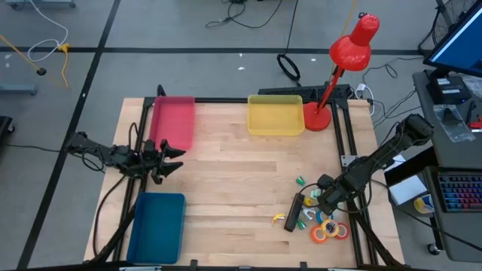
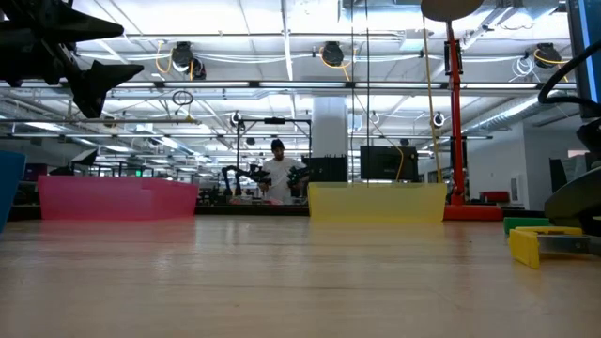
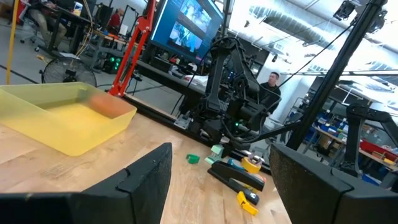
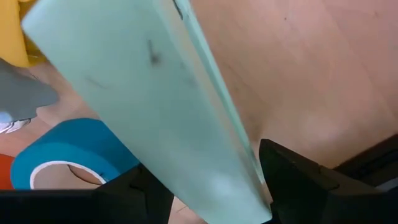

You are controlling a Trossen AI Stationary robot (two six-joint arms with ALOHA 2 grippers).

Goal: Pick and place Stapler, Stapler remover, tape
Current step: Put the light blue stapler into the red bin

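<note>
Pale green object (image 4: 155, 99) fills right wrist view — identity unclear; blue tape roll (image 4: 68, 155) partly hidden behind it.

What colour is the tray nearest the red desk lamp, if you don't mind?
Yellow; the tray shows best in the high view.

On the table (image 1: 226, 181), two trays (image 1: 172, 120) stand side by side along the far edge, one toward the left and the other (image 1: 275, 114) toward the right, with a lamp base (image 1: 317, 119) just beside the right one. A third tray (image 1: 157, 226) sits at the near left corner. Near the right front lies a stapler (image 1: 292, 212), with rolls of tape (image 1: 330, 230) clustered just to its right (several small bits are scattered around them). The left end effector (image 1: 172, 159) hangs between the far-left and near-left trays; the right end effector (image 1: 315, 205) sits over the cluster, seemingly around a pale flat piece (image 4: 155, 99).
</note>
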